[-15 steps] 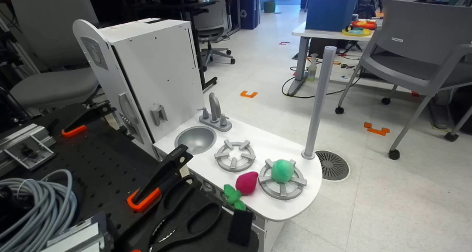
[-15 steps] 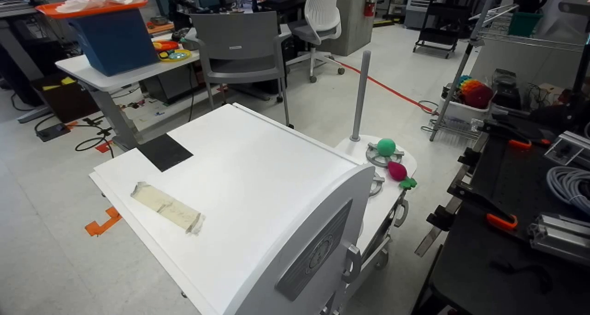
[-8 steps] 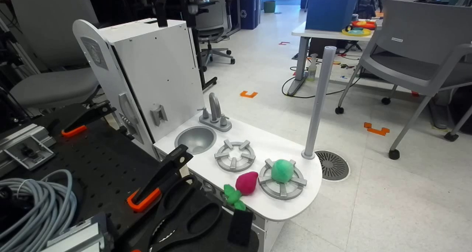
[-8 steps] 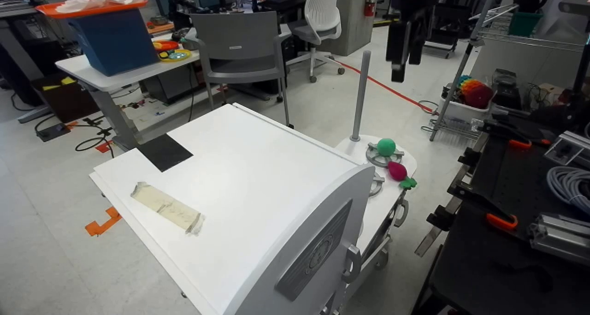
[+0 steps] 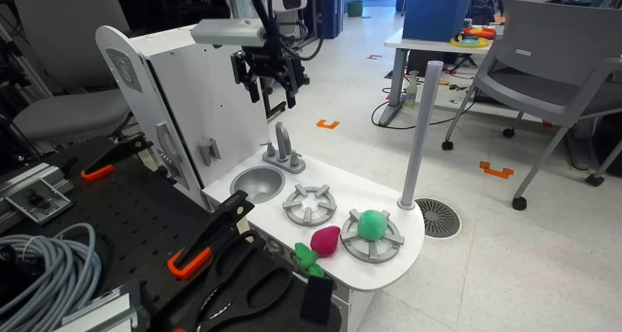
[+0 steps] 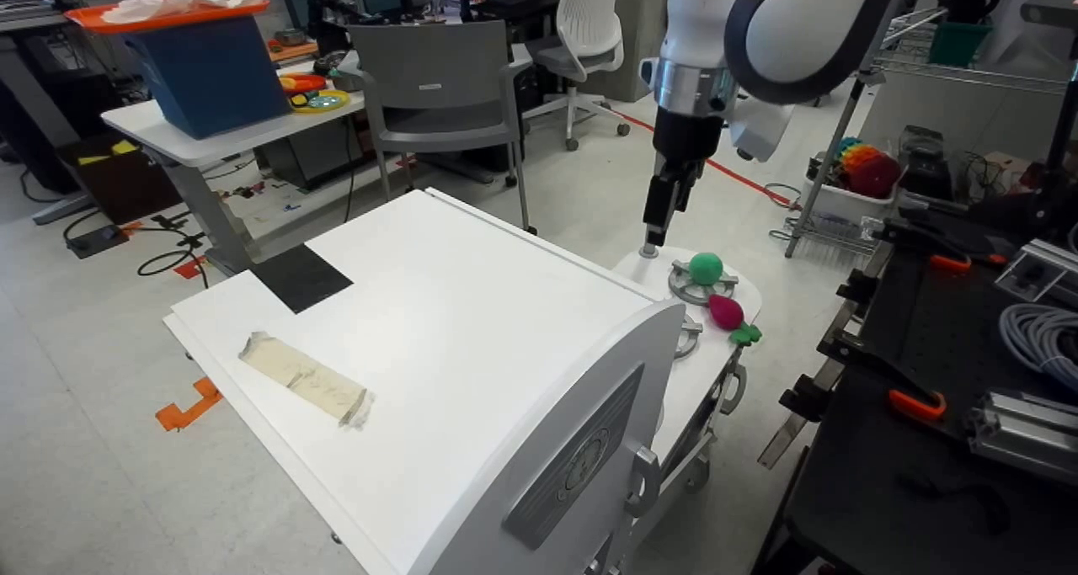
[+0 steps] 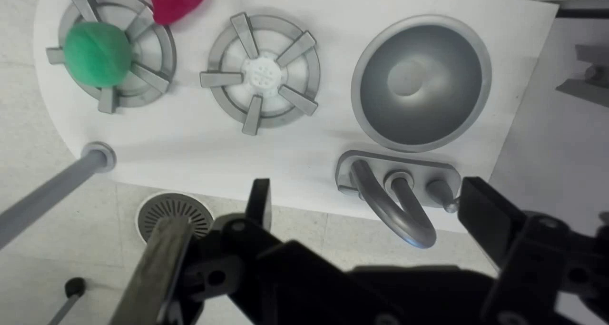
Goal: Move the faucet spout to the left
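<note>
Wrist view: end effector [image 7: 370,206], fingers [image 7: 480,213] spread wide, holding nothing; faucet spout [image 7: 380,201] seen between them, at the edge of the white surface [image 7: 204,149], beside the sink bowl [image 7: 447,101]. In an exterior view the fingertips [image 5: 290,99] hang above the spout, apart. Step in hand, in my judgement: approach from overhead, spout untouched. Next move, likely: lower astride it, then push sideways; which way is left I cannot tell. Also present: 2 burner rings [image 7: 223,79], 1 green ball [image 7: 97,54], 1 magenta plush [image 5: 325,241], 1 grey pole [image 5: 422,137]. Possible obstructions: 2 tap handles [image 5: 295,158] flanking the spout; white cabinet [image 5: 209,94] just beside.
</note>
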`<state>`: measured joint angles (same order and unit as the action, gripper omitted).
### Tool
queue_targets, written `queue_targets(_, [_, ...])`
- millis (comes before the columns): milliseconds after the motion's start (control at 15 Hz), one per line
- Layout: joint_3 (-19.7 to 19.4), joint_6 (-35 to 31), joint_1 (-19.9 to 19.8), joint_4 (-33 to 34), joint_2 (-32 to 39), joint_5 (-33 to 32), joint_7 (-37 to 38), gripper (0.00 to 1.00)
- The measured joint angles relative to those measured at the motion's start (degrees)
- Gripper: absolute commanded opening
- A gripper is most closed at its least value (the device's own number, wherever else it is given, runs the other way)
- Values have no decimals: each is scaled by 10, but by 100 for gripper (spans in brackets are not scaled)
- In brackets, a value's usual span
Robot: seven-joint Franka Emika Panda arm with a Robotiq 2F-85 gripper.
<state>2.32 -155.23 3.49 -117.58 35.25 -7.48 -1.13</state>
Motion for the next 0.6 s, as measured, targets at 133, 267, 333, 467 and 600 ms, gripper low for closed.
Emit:
queue_targets(133, [2, -47, -1, 24, 45, 0, -30, 100])
queue_targets(267, [6, -77, -3, 52, 87, -1, -59, 100])
queue_targets(333, [9, -90, -6, 64, 106, -1, -75, 100])
queue_targets(467, [20, -105, -15, 87, 140, -1, -106, 100])
queue_targets(600, [33, -111, -23, 106, 169, -2, -137, 100])
